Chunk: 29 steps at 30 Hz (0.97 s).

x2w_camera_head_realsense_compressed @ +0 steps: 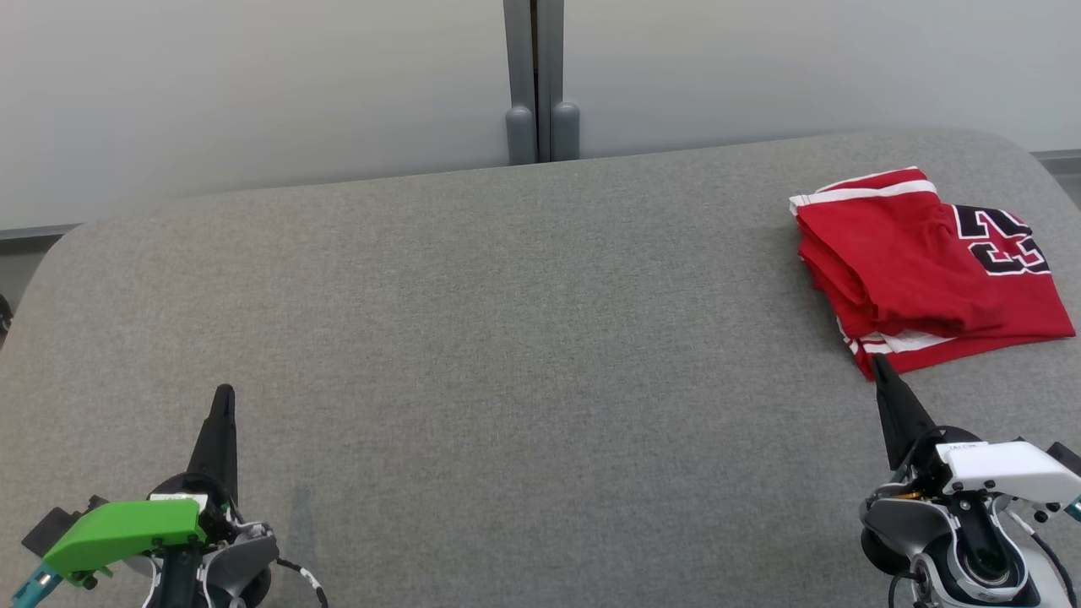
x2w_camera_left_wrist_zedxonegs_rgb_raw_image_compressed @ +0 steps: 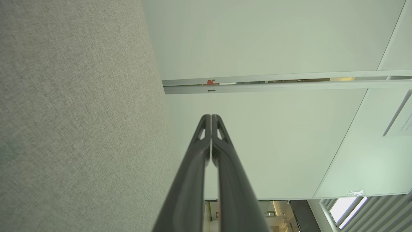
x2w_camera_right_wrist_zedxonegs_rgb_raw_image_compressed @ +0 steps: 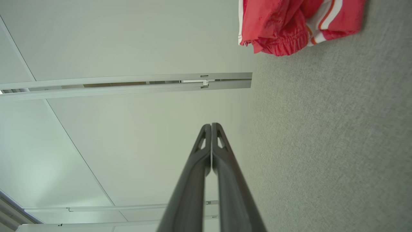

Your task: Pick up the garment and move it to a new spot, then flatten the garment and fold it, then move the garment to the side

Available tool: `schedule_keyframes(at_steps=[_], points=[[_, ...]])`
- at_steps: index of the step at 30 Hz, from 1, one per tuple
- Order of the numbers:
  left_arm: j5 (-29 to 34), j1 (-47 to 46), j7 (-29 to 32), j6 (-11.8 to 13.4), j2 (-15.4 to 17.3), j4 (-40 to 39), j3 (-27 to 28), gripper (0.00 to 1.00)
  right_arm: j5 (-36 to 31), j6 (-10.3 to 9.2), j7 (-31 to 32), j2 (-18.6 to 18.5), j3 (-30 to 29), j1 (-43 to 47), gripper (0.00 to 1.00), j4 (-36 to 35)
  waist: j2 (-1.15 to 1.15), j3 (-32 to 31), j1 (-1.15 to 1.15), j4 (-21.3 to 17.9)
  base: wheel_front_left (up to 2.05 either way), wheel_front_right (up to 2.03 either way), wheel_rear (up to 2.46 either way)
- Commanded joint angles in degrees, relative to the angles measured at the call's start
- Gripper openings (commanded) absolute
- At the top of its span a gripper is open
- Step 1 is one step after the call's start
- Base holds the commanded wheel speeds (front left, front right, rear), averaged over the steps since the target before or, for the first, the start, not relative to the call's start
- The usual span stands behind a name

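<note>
1. The folded red fabric garment (x2w_camera_head_realsense_compressed: 912, 270) with white stripes lies upper right in the head view, on the grey cloth-covered table (x2w_camera_head_realsense_compressed: 507, 338).
2. The right gripper (x2w_camera_head_realsense_compressed: 880, 365), jaws pressed together and empty, points at the garment's near edge from just below.
3. The left gripper (x2w_camera_head_realsense_compressed: 223, 393), lower left, equally closed and empty, sits well apart.

The left gripper (x2w_camera_head_realsense_compressed: 223, 393) has long, dark, tapering fingers, a bright green cover (x2w_camera_head_realsense_compressed: 127, 530) and a black-and-white banded cable (x2w_camera_head_realsense_compressed: 306, 581) at its grey wrist. The right gripper (x2w_camera_head_realsense_compressed: 879, 361) matches it but carries a white cover (x2w_camera_head_realsense_compressed: 1009, 469); each finger has a small cut-out near its tip.
</note>
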Motion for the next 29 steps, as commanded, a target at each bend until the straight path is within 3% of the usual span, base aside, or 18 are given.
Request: schedule_keyframes(at_steps=[1,29], points=[[-0.2,0.0,0.2,-0.4,0.1,-0.1,0.1,0.00,0.4,0.02,0.2,-0.1,-0.1,0.4,0.00,-0.3,0.00,0.0,0.00,0.0,0.00,0.00,0.00],[-0.2,0.0,0.2,-0.3,0.1,-0.1,0.1,0.00,0.4,0.02,0.2,-0.1,-0.1,0.4,0.00,-0.3,0.00,0.0,0.00,0.0,0.00,0.00,0.00]])
